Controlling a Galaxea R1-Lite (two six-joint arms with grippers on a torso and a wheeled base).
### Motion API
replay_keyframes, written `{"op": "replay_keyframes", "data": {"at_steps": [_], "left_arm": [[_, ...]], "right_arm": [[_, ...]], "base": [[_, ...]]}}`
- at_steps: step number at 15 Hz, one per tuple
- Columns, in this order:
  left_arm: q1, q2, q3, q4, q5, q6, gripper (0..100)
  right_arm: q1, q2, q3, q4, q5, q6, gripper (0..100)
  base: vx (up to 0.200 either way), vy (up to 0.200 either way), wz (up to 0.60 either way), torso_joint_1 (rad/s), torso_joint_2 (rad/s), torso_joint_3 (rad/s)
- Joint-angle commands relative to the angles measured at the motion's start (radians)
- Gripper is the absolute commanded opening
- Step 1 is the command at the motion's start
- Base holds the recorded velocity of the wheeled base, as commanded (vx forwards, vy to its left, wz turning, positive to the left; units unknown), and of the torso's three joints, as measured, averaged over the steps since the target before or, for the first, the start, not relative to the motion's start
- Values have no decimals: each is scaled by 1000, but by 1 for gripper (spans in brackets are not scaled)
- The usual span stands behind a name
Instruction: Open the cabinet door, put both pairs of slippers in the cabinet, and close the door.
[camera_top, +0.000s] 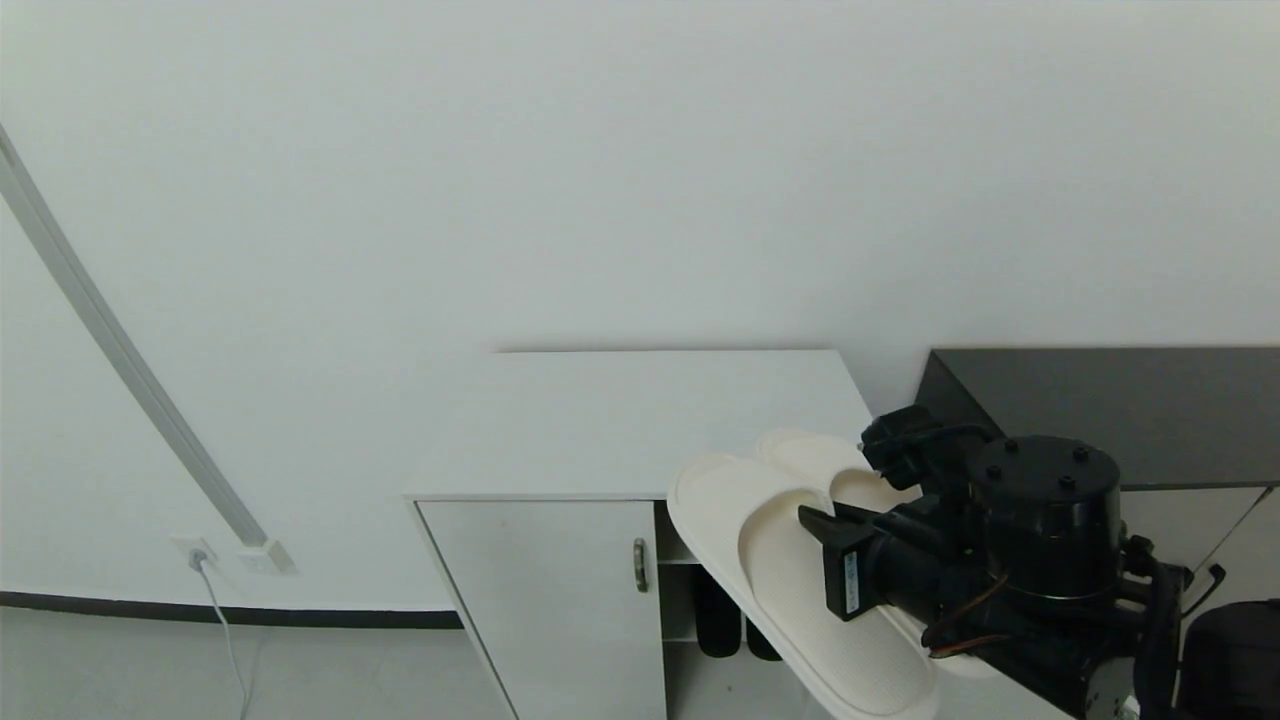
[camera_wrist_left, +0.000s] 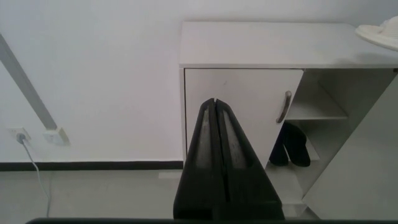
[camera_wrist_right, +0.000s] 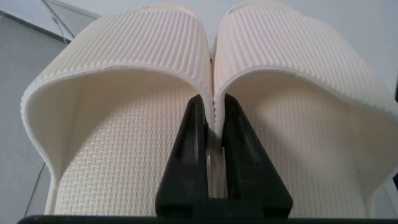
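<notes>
A white cabinet (camera_top: 620, 420) stands against the wall, its left door (camera_top: 550, 590) closed and its right half standing open. A pair of black slippers (camera_top: 718, 620) rests inside on the lower level, also seen as the black slippers (camera_wrist_left: 292, 149) in the left wrist view. My right gripper (camera_top: 815, 522) is shut on the inner edges of a pair of white slippers (camera_top: 760, 540), held side by side in the air in front of the cabinet's open half. Up close, the right gripper (camera_wrist_right: 210, 102) pinches the white slippers (camera_wrist_right: 124, 93) together. My left gripper (camera_wrist_left: 214, 102) is shut and empty, facing the closed door (camera_wrist_left: 242, 106).
A dark cabinet (camera_top: 1100, 410) adjoins the white one on the right. The opened right door (camera_wrist_left: 367, 168) swings out toward me. A wall socket (camera_top: 195, 550) with a hanging cable and a slanted wall conduit (camera_top: 120, 350) are at the left. Bare floor lies before the closed door.
</notes>
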Motion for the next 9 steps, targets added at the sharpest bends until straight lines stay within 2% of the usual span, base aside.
{"op": "replay_keyframes", "data": {"at_steps": [1,2,9], "left_arm": [[0,1,0,0,0,-1,0],[0,1,0,0,0,1,0],[0,1,0,0,0,1,0]], "right_arm": [[0,5,0,0,0,0,0],[0,5,0,0,0,0,0],[0,2,3,0,0,2,0]], "base": [[0,0,0,0,0,0],[0,0,0,0,0,0],[-200,0,0,-2,5,2]]}}
